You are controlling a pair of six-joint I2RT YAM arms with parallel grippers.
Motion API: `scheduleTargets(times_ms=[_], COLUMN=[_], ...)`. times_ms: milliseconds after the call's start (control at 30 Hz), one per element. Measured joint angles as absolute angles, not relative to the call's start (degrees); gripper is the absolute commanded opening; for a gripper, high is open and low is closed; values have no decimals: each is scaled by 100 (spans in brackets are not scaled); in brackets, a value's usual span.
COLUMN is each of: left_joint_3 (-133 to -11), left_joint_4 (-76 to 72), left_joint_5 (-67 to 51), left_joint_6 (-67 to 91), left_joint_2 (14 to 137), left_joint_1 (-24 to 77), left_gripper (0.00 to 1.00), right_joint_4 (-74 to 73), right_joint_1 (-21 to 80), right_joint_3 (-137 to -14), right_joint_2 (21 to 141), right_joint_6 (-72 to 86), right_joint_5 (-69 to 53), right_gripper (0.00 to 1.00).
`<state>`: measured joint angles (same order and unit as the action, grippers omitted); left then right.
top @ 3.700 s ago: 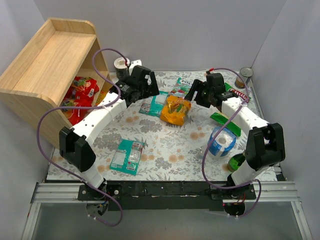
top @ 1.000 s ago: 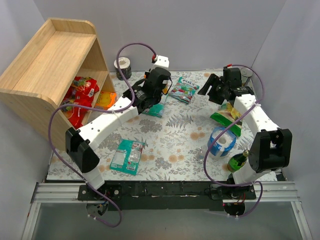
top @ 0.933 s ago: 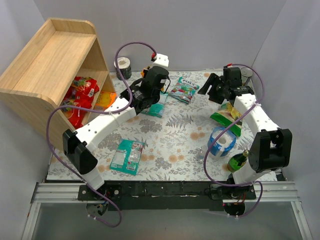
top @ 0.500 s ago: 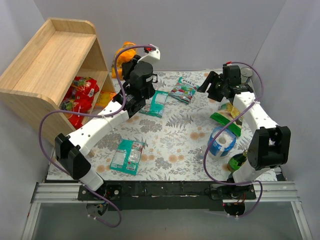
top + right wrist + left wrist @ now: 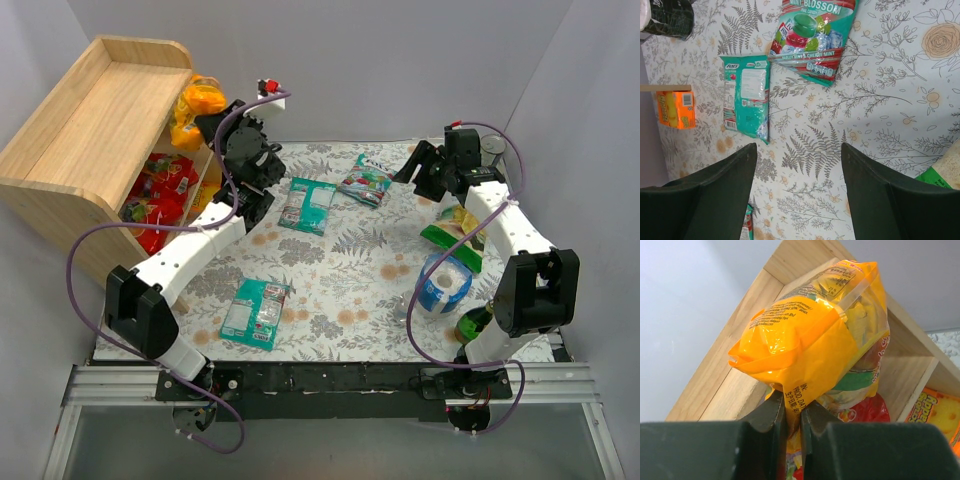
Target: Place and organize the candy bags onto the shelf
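Observation:
My left gripper (image 5: 224, 124) is shut on the lower edge of an orange-yellow candy bag (image 5: 196, 103), which hangs in the air beside the top right corner of the wooden shelf (image 5: 90, 130). In the left wrist view the bag (image 5: 810, 335) stands up from the closed gripper (image 5: 793, 402), with the shelf (image 5: 715, 390) behind it. Red candy bags (image 5: 160, 185) lie inside the shelf. Two teal bags (image 5: 307, 203) (image 5: 256, 312) and a mint sweets bag (image 5: 368, 182) lie on the table. My right gripper (image 5: 415, 170) hovers open over the cloth (image 5: 799, 150), holding nothing, near the mint bag (image 5: 812, 37).
A blue-and-white roll (image 5: 444, 282), a green bottle (image 5: 475, 322) and a green snack bag (image 5: 450, 245) sit at the right. A small orange box (image 5: 675, 109) stands at the shelf's foot. A dark can (image 5: 667, 17) is at the back.
The left arm has lifted the orange-yellow bag off the table and swung it left and up to the shelf's top corner. The right arm has hardly moved.

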<state>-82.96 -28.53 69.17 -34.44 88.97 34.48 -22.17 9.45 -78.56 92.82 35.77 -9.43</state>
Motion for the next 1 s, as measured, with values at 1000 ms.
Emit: scheduleTargets(times_ms=[1000], left_joint_3=[-7415], left_joint_4=[-3129], left_joint_5=[6082], left_joint_6=[-4248], left_joint_2=[9216], left_joint_1=[2567], left_gripper=[0], right_joint_4=[-2093], right_joint_1=[836], right_joint_3=[-7848], right_joint_2=[9284], right_joint_6=[3605], right_joint_5=[-1151], right_gripper=[75])
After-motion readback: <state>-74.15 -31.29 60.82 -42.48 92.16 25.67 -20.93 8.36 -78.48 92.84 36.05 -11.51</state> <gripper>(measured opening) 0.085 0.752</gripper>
